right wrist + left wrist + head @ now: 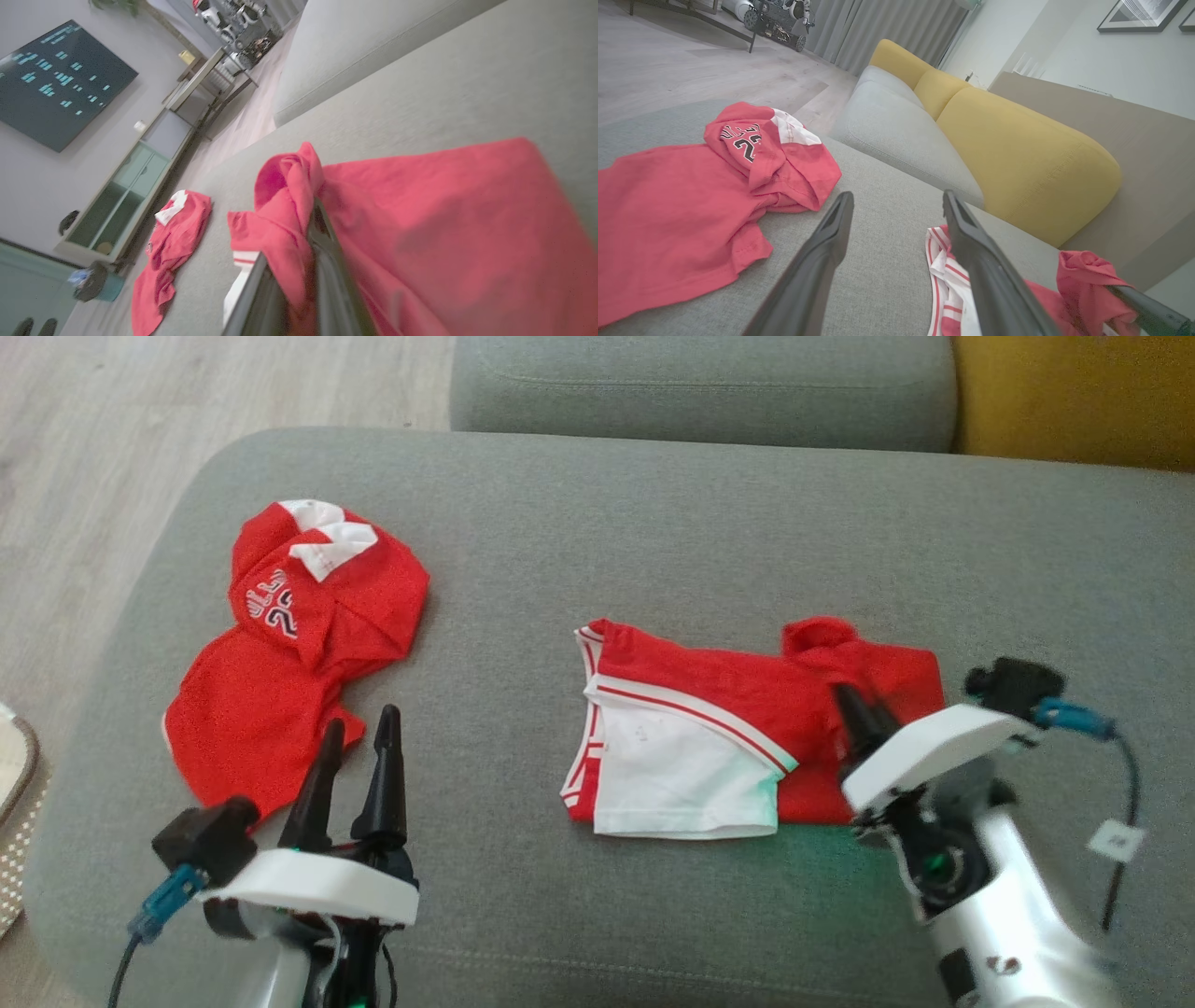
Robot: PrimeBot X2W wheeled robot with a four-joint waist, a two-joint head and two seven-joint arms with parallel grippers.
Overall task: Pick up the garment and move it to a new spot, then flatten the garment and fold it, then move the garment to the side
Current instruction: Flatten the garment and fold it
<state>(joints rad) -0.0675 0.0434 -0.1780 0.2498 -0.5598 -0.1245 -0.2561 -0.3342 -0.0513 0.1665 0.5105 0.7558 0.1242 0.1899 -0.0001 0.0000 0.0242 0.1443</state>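
Right gripper (pixel 861 709): two long dark fingers drawn narrow, pinching a fold of the red and white folded cloth garment (pixel 709 709). In the right wrist view the red cloth bunches up over the fingertips.
Garment: lies near the middle of the wide grey fabric seat cushion (pixel 597 523), slightly to the robot's right. It is mostly flat, with the red part uppermost.
White panel (pixel 681 775): lies on the garment's front-left part, edged with red and white stripes, its corner towards the left gripper.
Raised bunch (pixel 820 635): a small hump of red cloth at the garment's far edge, just beyond the right gripper's fingers.
Left gripper (pixel 361 719): fingers spread wide with nothing between them, over bare cushion and pointing away from the robot.
Crumpled red jersey with white patches (pixel 271 691): on the same cushion, just beside the left gripper's fingertips and well apart from the folded garment. A dark printed number (pixel 280 616) shows on its far folded part.
Second grey cushion (pixel 700 383): beyond the seat.
Mustard-yellow cushion (pixel 1074 392): at the far right.
Pale wooden floor (pixel 93 429): to the far left.
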